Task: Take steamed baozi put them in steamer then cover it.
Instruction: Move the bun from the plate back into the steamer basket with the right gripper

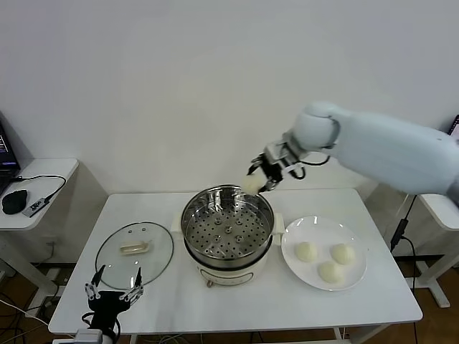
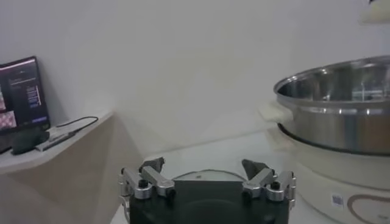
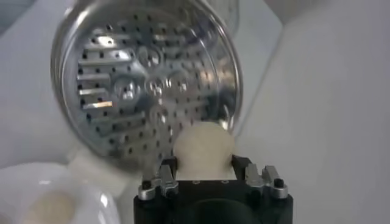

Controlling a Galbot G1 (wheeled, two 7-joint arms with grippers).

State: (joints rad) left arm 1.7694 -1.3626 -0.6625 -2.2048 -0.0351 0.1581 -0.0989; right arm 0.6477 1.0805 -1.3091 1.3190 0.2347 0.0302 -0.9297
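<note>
Right gripper (image 1: 259,177) raised above the far rim of the round shiny stainless-steel steamer (image 1: 227,233), fingers clenched on one small cream-white round baozi (image 1: 251,185). Perforated tray inside the steamer bare. Three more cream-white baozi (image 1: 328,260) lying on the flat white round plate (image 1: 292,239) just beside the steamer. Round clear glass cover (image 1: 134,249) with beige handle lying flat on the white counter (image 1: 301,301), on the steamer's other side. Left gripper (image 1: 112,292) parked near the cover at the counter's near edge, fingers spread and holding nothing.
</note>
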